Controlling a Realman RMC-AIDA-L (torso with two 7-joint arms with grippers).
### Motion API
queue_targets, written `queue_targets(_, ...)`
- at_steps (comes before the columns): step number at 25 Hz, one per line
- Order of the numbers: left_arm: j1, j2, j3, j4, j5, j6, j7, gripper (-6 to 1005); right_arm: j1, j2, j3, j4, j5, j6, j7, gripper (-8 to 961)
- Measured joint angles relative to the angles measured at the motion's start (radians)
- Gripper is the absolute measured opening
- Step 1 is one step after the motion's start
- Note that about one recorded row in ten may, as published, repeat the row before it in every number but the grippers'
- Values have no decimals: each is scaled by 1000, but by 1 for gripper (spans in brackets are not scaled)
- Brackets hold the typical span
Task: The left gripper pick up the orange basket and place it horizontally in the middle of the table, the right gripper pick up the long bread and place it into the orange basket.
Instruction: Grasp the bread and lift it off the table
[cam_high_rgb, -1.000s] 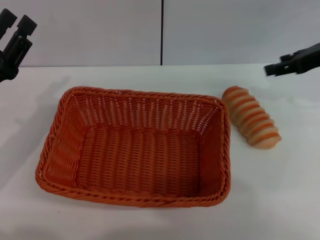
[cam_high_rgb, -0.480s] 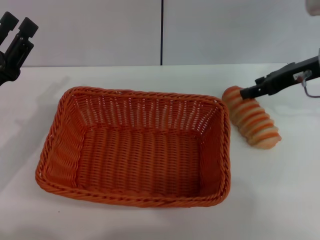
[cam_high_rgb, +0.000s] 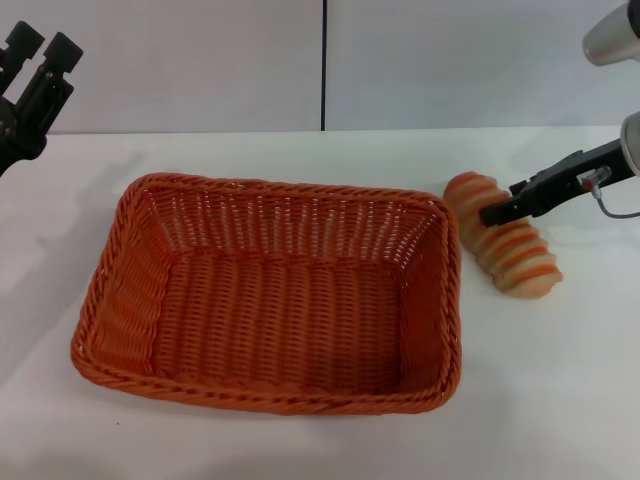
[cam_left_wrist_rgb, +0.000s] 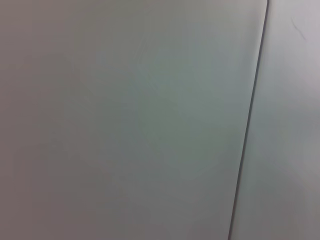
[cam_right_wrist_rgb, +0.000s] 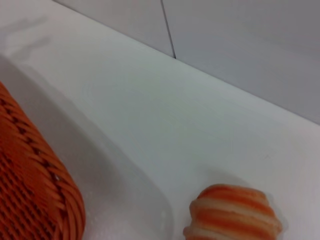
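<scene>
My orange basket (cam_high_rgb: 265, 292) sits mid-tabletop (cam_high_rgb: 560, 390); bread-picking is in hand. My right pincer (cam_high_rgb: 497, 211) hovers at the long bread (cam_high_rgb: 505, 250) near the right edge, grip unreadable. Next: straddle, close. Left pincer (cam_high_rgb: 35, 60) parked, far-left corner.

A pale grey wall (cam_high_rgb: 180, 60) stands behind the work area, plain and unmarked. A thin dark vertical seam (cam_high_rgb: 324, 64) splits it into two panels in the head view. The same seam (cam_left_wrist_rgb: 248, 120) shows in the left wrist view, and again (cam_right_wrist_rgb: 167, 27) in the right wrist view.
</scene>
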Motion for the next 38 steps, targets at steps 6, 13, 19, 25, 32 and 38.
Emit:
queue_targets(6, 1, 1, -3, -7, 0, 0, 0, 576, 12, 3, -1, 36, 0, 19, -1, 636)
queue_targets(13, 3, 2, -4, -7, 0, 1, 0, 576, 17, 14, -39, 43, -4, 42, -3, 631)
queue_targets(19, 3, 2, -4, -7, 0, 1, -2, 576, 14, 18, -35, 34, 0, 43, -6, 558)
queue_targets(25, 3, 2, -4, -7, 0, 1, -2, 576, 14, 18, -40, 29, 1, 39, -7, 459)
queue_targets(32, 1, 2, -4, -7, 0, -7, -2, 576, 14, 16, -34, 29, 22, 27, -9, 419)
queue_targets(38, -1, 2, -4, -7, 0, -8, -2, 576, 13, 13, -40, 29, 38, 26, -10, 393)
